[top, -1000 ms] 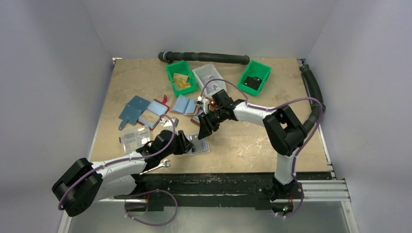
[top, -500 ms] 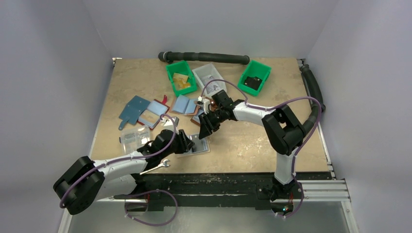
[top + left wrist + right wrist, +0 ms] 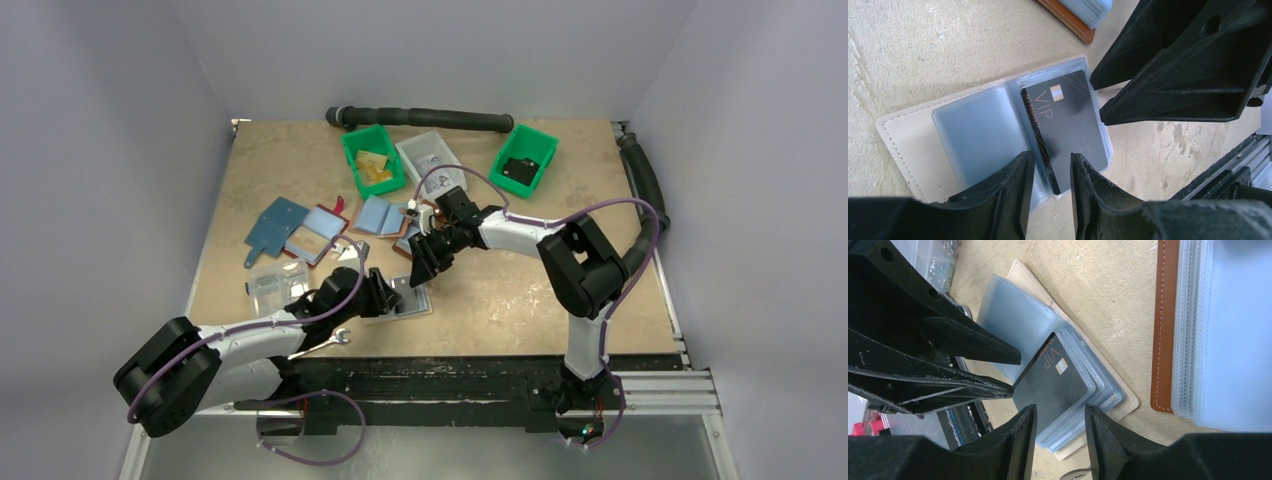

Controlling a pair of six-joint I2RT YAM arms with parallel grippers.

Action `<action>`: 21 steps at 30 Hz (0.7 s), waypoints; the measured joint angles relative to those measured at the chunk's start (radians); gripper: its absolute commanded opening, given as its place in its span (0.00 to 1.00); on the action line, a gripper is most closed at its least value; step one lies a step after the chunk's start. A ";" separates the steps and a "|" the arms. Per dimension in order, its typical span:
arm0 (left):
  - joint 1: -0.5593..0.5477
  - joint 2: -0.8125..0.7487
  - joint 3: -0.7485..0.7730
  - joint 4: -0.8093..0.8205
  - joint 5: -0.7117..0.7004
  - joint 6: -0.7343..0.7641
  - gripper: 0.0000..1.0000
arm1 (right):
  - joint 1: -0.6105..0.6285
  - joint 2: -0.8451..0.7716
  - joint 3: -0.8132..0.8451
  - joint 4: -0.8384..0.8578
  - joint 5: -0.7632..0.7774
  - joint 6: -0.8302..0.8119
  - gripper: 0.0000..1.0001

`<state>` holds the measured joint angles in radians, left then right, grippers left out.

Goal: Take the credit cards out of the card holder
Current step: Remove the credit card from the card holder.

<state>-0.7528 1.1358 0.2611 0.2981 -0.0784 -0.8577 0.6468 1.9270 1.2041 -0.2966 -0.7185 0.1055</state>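
Note:
The card holder lies open near the table's front, cream-rimmed with clear sleeves. A dark grey "VIP" card rests on its right page, also seen in the right wrist view. The left page is pale blue-grey; I cannot tell if it holds the light blue card. My left gripper is slightly open, its jaws straddling the dark card's near edge. My right gripper is open just above the sleeve stack, facing the left one. It also shows in the left wrist view.
Brown wallets with blue lining lie behind the holder. A clear plastic box sits to its left. Two green bins, a clear bin and a black hose stand at the back.
Both grippers have edged only slightly around the card holder. The holder and the dark card stay in place.

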 measured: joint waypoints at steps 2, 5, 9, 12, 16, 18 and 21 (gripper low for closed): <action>0.000 0.004 -0.003 0.007 0.000 0.000 0.36 | 0.000 0.000 0.000 0.000 0.000 0.002 0.47; 0.000 0.014 -0.009 0.015 0.003 -0.005 0.36 | 0.000 0.002 0.000 0.000 -0.002 0.007 0.46; 0.000 0.022 -0.013 0.024 0.007 -0.014 0.36 | 0.000 0.011 0.000 0.001 -0.006 0.013 0.45; 0.000 0.023 -0.013 0.031 0.008 -0.015 0.36 | 0.000 0.017 0.000 0.002 -0.010 0.018 0.43; 0.000 0.024 -0.013 0.032 0.014 -0.015 0.36 | 0.001 0.017 0.000 0.002 -0.011 0.019 0.37; 0.000 0.030 -0.013 0.038 0.016 -0.015 0.36 | 0.001 0.017 0.000 0.002 -0.021 0.019 0.33; 0.000 0.042 -0.014 0.041 0.019 -0.015 0.36 | 0.001 0.017 0.000 0.002 -0.036 0.018 0.31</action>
<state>-0.7528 1.1774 0.2466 0.3389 -0.0593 -0.8730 0.6479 1.9438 1.2041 -0.2947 -0.7547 0.1230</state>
